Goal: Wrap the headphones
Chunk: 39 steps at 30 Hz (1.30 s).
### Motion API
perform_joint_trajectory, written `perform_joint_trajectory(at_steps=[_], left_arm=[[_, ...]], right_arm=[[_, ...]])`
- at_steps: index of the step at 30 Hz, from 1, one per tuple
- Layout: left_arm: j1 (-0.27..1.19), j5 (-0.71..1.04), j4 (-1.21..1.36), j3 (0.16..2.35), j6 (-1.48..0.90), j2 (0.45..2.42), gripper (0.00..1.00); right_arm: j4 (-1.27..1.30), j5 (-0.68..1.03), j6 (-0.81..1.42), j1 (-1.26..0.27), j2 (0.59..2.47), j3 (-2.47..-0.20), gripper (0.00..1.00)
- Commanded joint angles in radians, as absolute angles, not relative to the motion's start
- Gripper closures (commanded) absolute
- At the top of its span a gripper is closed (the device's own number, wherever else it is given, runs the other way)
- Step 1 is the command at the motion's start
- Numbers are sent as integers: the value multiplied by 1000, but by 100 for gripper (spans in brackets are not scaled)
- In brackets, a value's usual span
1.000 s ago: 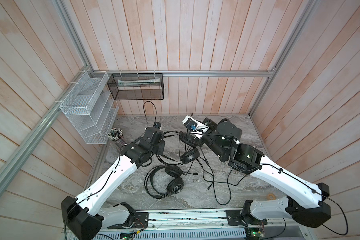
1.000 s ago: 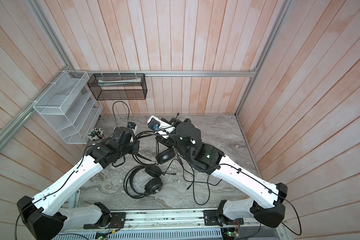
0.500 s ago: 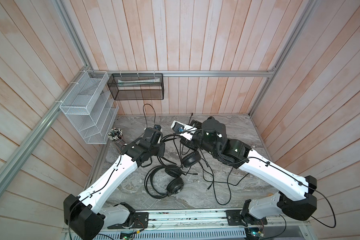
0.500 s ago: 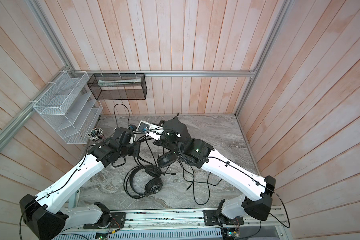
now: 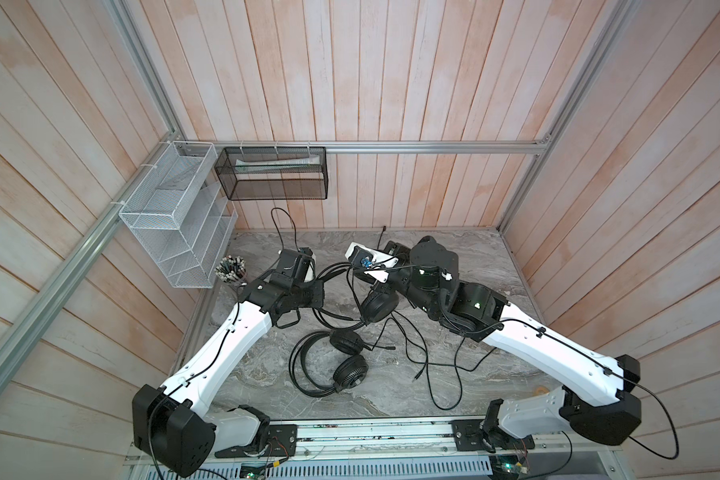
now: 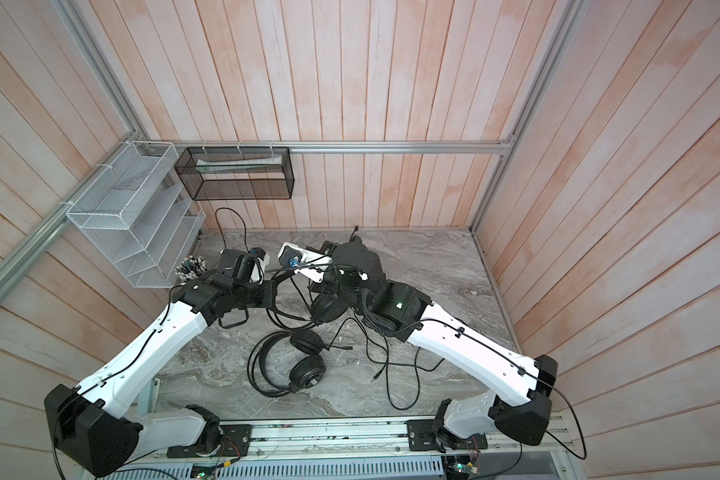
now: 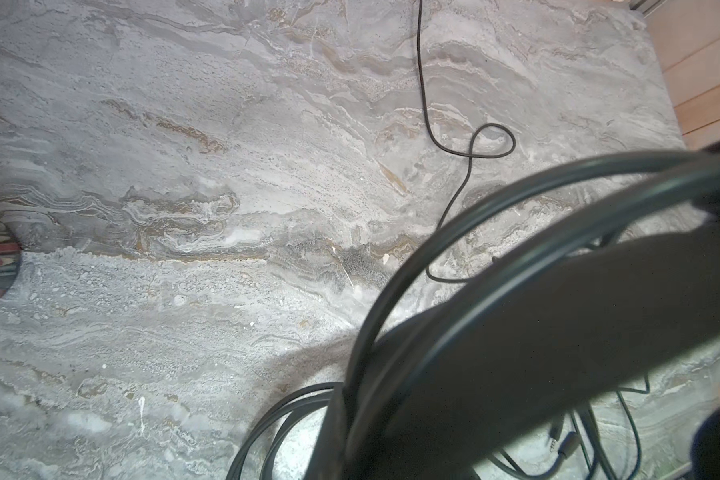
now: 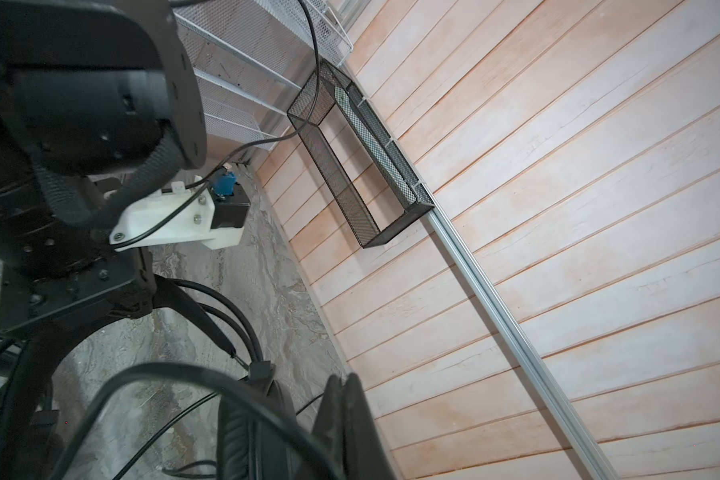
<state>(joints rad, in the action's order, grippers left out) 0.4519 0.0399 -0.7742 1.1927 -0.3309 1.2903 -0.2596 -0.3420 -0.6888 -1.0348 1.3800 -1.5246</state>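
Pens point(image 5: 230, 266) in cup point(image 5: 233, 279) beside white wire rack point(image 5: 171, 232)

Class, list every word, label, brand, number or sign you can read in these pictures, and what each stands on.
No text can be read in any view.
The headphones show no legible brand.
The pale item in the black mesh basket may carry print, too small to read.
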Motion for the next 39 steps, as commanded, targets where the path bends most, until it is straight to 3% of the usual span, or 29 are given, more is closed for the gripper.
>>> perform_joint_trajectory(at_steps=[1, 16, 32, 39], left_arm=[[502, 14, -748, 1219, -324, 1293, 100], [550, -1, -726, 1193, -392, 1372, 100], [420, 216, -666, 1187, -472, 1371, 100], [487, 143, -691, 1185, -456, 1375, 100]], right_arm=[[-233, -345, -687, -1014, 1414, -1585, 100], [-289, -405, -625, -1023, 1563, -1739, 100], [-221, -467, -639, -1081, 1469, -1611, 100], [-219, -410, -621, -1014, 1513, -1661, 100]])
